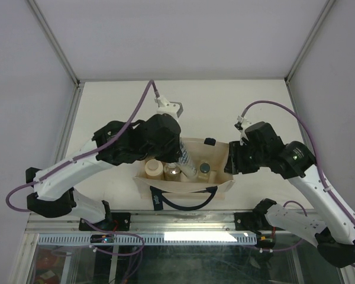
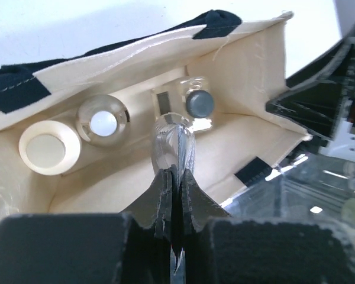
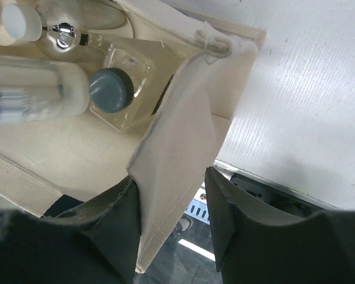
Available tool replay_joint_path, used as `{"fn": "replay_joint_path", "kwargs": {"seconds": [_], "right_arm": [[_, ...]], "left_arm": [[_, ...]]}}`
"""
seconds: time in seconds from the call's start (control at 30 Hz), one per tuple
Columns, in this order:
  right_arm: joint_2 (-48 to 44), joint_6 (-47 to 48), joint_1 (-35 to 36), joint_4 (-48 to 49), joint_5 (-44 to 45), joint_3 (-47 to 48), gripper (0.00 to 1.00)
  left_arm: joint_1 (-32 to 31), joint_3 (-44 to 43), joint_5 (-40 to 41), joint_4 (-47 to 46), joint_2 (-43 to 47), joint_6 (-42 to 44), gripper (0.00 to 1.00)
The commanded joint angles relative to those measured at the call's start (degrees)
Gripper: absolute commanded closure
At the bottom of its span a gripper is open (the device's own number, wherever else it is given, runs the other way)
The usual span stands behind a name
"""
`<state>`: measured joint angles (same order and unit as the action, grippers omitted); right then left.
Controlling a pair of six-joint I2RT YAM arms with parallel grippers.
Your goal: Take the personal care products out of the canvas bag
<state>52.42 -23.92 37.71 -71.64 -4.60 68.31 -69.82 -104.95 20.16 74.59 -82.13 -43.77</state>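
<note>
The canvas bag point(image 1: 183, 188) stands open between the arms, navy handles at its rims. Inside stand a beige bottle point(image 2: 47, 148), a see-through bottle point(image 2: 103, 122) with a white cap and a clear bottle with a dark cap point(image 2: 199, 103). My left gripper point(image 2: 177, 171) reaches into the bag and is shut on the flat end of the whitish tube point(image 2: 173, 139), which leans above the bag floor. My right gripper point(image 3: 171, 189) straddles the bag's right side wall point(image 3: 183, 118). Its jaws are slightly open: the left finger touches the canvas and the right finger stands a little off it.
The bag sits near the table's front edge, just behind the metal rail point(image 1: 183, 222) that carries the arm bases. White table point(image 1: 225, 106) stretches behind the bag. Booth walls close in the left, right and back sides.
</note>
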Motion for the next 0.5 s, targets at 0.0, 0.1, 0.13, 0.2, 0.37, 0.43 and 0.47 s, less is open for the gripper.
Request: {"fn": "replay_joint_path", "kwargs": {"seconds": [0.0,0.1,0.13,0.2,0.37,0.43,0.47], "right_arm": [[-1.64,0.42,0.22,1.60,1.17,-0.35,0.53],[-1.82,0.46,0.17,1.91,1.17,-0.60,0.53],[-1.87,0.39,0.22,2.00,1.17,-0.56,0.53],[-1.87,0.36,0.20,2.18,1.17,-0.40,0.53],[-2.27,0.08,0.17,2.13,1.56,0.30,0.51],[-2.43,0.09,0.17,2.02,1.74,0.69,0.49],[-2.48,0.16,0.19,1.88,1.90,0.83,0.49]], "left_arm": [[-0.43,-6.11,-1.97,-3.94,5.93,-4.90,1.00],[-0.53,-6.48,-1.95,-5.11,8.33,-6.43,1.00],[-0.46,-6.42,-1.97,-5.81,9.11,-6.91,1.00],[-0.46,-6.33,-1.64,-7.26,10.77,-8.25,1.00],[-0.41,-6.06,1.15,-11.51,14.94,-9.43,1.00],[-0.49,-6.14,2.99,-12.86,16.22,-8.73,1.00],[-0.45,-6.21,3.84,-13.36,16.51,-8.26,1.00]]}}
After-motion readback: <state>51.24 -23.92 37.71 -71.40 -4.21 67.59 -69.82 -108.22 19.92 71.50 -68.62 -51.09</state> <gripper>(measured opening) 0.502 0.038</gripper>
